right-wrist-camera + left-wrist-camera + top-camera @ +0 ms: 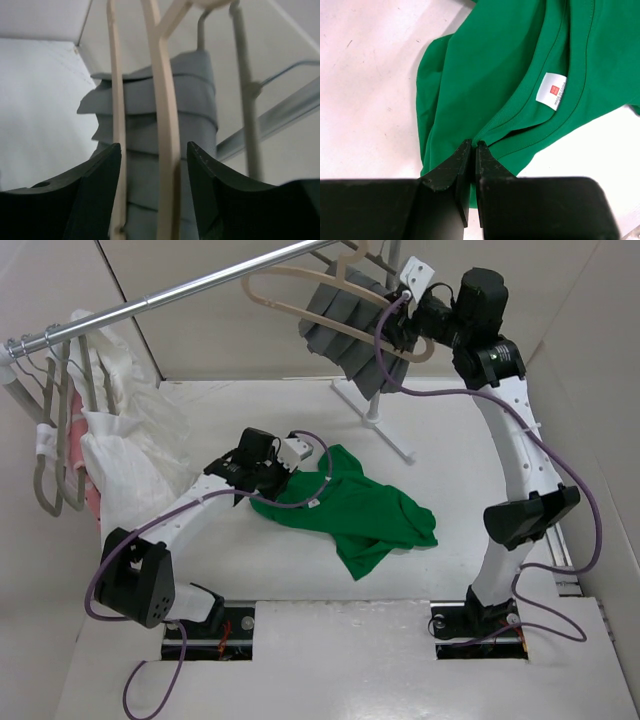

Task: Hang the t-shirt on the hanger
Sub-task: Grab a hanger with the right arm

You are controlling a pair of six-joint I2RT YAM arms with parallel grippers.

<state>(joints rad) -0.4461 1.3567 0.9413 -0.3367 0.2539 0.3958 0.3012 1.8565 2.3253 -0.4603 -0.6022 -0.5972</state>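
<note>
**Jaws: left pinching collar, right spread around hanger**

Left jaws are pressed together on the ribbed collar edge of the t-shirt [495, 75]. In the left wrist view the tips meet right on the neckline seam, and the neck label [552, 91] sits up and to the right of them, inside the collar. The rest of the shirt lies crumpled on the surface [300, 580], spreading from the left jaws towards the middle and right in the top view [370, 515].

Right jaws are spread wide, high up at the far right by the rail [200, 285]. Two beige bars of the hanger [167, 125] pass between them. I see gaps on both sides, so I judge nothing is gripped yet. The bars run top to bottom in the wrist view, so they lie across the closing direction, which is good for a pinch. The grey pleated cloth [145, 120] hangs just behind it, on another hanger.

Key relation: the hanger [290, 302] is well apart from the shirt, up and far right, while the collar is low and left of centre. The right arm is the only one near the hanger, and the left arm has the shirt. I reckon the next step is to clamp the hanger and bring it down towards the collar opening, which lies on the label side of the left jaws. One risk is snagging the grey cloth when pulling the hanger away.
</note>
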